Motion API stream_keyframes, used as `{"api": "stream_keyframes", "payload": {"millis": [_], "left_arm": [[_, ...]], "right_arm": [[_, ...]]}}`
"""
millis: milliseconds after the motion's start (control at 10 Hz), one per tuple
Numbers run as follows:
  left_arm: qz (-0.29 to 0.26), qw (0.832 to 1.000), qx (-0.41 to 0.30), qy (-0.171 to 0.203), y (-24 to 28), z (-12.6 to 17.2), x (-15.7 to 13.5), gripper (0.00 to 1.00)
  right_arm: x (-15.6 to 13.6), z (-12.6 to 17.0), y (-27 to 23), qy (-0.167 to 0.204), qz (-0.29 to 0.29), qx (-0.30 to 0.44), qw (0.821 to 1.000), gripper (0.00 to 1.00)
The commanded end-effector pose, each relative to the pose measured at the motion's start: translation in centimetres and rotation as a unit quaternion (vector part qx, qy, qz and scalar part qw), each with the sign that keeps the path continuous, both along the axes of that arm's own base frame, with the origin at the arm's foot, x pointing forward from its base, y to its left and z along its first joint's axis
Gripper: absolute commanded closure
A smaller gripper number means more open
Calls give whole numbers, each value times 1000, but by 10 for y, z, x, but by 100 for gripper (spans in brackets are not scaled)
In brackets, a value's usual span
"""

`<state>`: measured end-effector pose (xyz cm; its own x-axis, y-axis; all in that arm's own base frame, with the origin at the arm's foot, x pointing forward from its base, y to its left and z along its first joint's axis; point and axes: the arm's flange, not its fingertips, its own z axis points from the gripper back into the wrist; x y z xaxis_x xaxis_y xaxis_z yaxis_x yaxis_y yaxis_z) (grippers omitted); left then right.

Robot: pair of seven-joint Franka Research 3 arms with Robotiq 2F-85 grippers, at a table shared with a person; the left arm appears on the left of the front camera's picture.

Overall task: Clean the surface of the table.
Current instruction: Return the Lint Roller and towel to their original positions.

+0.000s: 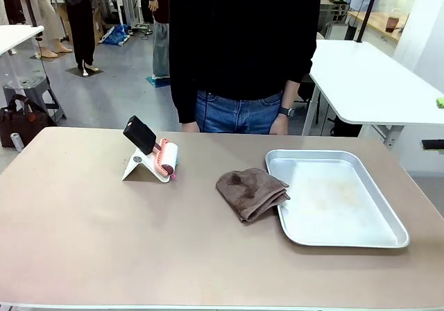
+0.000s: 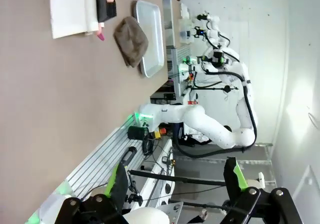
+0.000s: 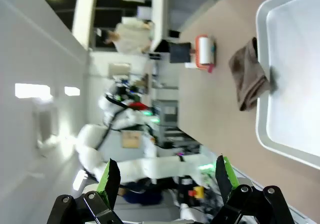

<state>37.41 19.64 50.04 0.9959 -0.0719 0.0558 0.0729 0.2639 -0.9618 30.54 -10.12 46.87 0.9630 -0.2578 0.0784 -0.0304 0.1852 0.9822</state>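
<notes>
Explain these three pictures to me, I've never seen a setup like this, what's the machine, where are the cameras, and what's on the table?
This is a robot with two white arms, each ending in a two-finger gripper with green pads. The front view comes from a fixed camera between the arms, looking across the table at a person standing on the far side. The other two come from cameras on the wrists, so they look turned sideways. The left gripper and the right gripper rise from the bottom edge of their own pictures, both open and holding nothing. On the table lie a lint roller on a white stand, a crumpled brown cloth and a silver metal tray; the cloth's edge overlaps the tray's rim.
</notes>
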Motion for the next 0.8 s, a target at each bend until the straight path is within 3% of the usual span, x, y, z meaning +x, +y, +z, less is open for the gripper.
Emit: {"api": "stream_keyframes", "payload": {"millis": [0,100,700], "left_arm": [[-45,997,-40,-42,-16,1,14,0],[0,1000,0,0,0,0,0,0],[0,1000,0,0,0,0,0,0]], "right_arm": [[-5,9,12,-15,16,-39,999,0],[-5,9,12,-15,16,-39,999,0],[-5,9,12,-15,16,-39,999,0]]}}
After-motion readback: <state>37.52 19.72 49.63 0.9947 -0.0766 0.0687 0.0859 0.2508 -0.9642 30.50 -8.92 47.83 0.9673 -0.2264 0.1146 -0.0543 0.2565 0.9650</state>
